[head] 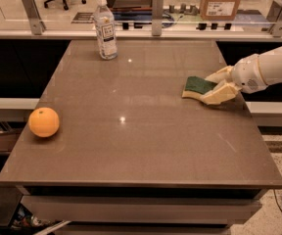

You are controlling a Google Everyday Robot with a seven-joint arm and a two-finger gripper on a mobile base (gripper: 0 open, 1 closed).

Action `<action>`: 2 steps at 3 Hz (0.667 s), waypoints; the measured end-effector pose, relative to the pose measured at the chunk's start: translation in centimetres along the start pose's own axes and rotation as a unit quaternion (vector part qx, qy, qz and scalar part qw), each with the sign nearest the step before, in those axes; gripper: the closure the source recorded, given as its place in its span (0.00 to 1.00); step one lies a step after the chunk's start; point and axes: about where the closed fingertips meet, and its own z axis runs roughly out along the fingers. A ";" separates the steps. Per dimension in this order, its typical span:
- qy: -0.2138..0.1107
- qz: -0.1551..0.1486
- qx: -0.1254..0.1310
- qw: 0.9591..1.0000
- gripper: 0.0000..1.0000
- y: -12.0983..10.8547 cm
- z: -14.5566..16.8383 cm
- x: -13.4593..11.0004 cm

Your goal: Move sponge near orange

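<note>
The sponge [196,85], dark green on top with a pale yellow layer beneath, lies flat on the brown table [131,141] near its right edge. My gripper [210,87] reaches in from the right at table height, its cream fingers [219,94] on either side of the sponge's right end. The orange [44,122] sits near the table's left edge, far from the sponge and closer to the front.
A clear water bottle [105,28] with a white cap stands upright at the table's back left. A rail with metal posts [156,6] runs behind the table. A cardboard box [221,0] stands beyond it.
</note>
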 end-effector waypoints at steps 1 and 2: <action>0.000 0.000 0.000 1.000 1.00 0.0 0.0 0.0; 0.000 0.000 0.000 1.000 1.00 0.0 0.0 0.0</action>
